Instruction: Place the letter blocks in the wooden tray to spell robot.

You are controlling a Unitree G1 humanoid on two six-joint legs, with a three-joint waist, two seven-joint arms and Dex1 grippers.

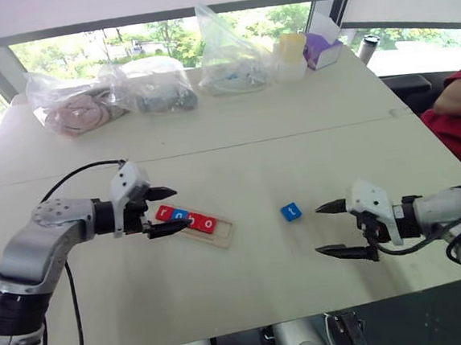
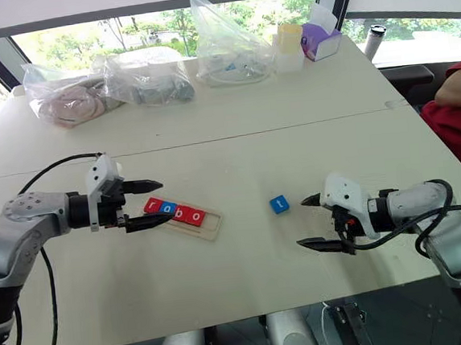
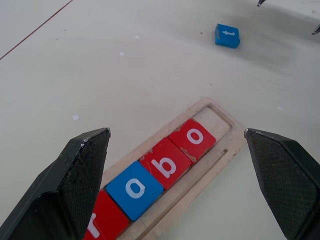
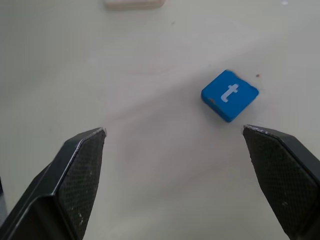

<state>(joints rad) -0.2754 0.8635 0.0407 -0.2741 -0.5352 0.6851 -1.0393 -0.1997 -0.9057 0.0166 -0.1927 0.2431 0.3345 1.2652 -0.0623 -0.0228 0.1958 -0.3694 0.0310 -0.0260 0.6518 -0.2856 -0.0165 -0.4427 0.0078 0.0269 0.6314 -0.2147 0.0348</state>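
Tool on the left [image 1: 167,209] hangs wide open and empty at the tray's [image 1: 222,236] 9 o'clock end, one finger over the first tiles. Four tiles [image 3: 150,175] sit in the recess reading r, a, b, o: red, blue, red, red, with one bare slot at the 3 o'clock end. On the desk [image 1: 238,164], the blue t tile [image 1: 291,211] lies loose at 3 o'clock from the tray, well apart from it, and looks slightly tipped. At 4 o'clock from that tile the right tool [image 1: 332,228] is spread wide, holding nothing, its fingers pointing toward the tile. To do this step well, I would centre the right tool's fingers on two opposite flat sides of the t, not on corners, close firmly, carry it to the bare slot, square it with the letter upright beside the o, and lower it flat. Likely the left tool should back off first so the two do not meet.
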